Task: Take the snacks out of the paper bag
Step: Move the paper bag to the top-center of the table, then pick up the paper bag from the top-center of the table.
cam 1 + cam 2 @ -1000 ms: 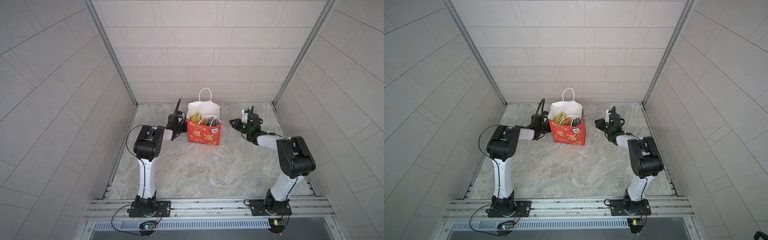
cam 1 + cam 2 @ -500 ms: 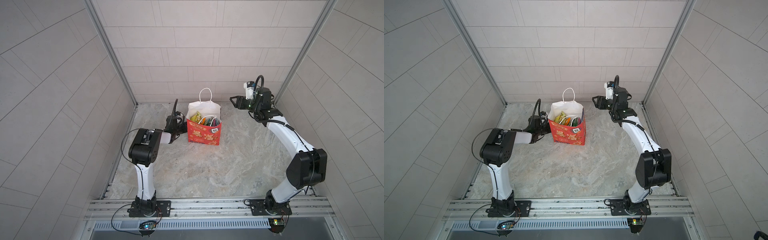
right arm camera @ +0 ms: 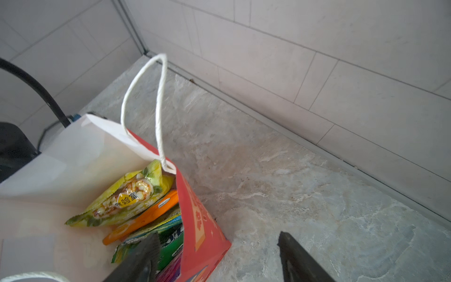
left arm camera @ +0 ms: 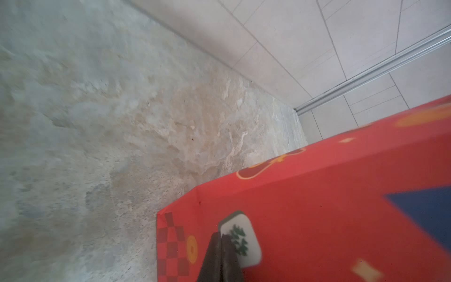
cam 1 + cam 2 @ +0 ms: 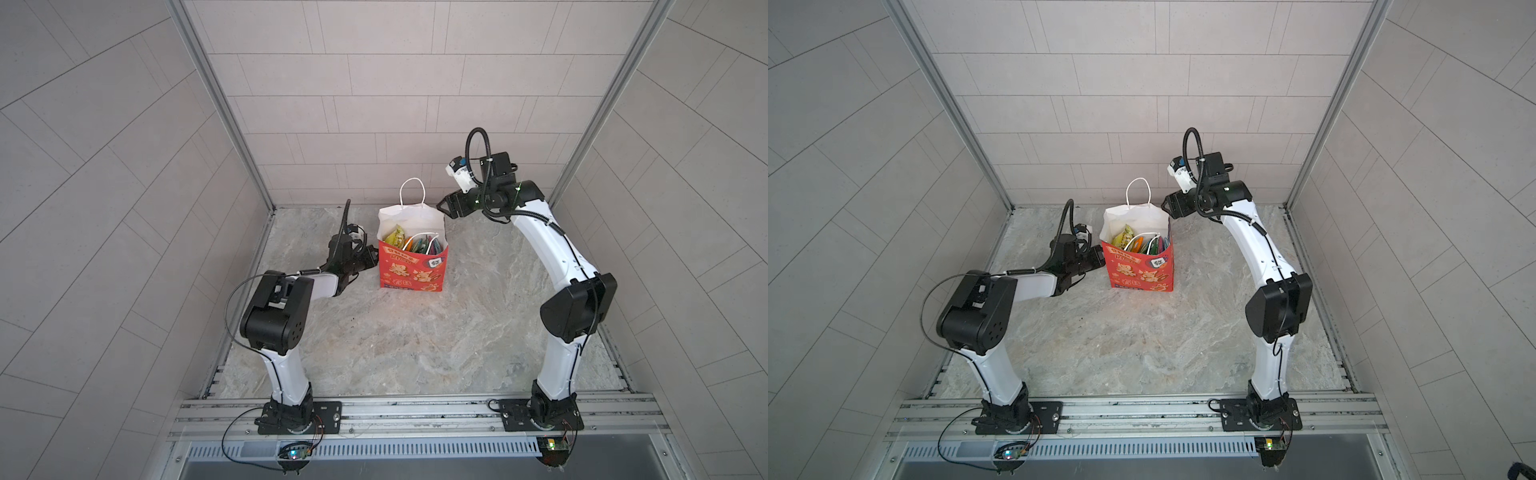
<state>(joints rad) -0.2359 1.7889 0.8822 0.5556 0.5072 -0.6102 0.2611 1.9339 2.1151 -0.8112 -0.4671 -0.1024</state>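
Paper bag [image 5: 411,270] stands upright w/ mouth open, snacks [image 5: 409,243] all inside it. Yellow pkt [image 3: 127,195] sits nearest bag's left wall, orange pkt [image 3: 146,217] and green pkt [image 3: 170,246] beside it. L gripper [image 4: 222,254] is pinched narrow, tips touching bag's side wall. R gripper [image 3: 217,238] is spread wide and empty, above bag's rim: one finger over the mouth, the other outside the wall.
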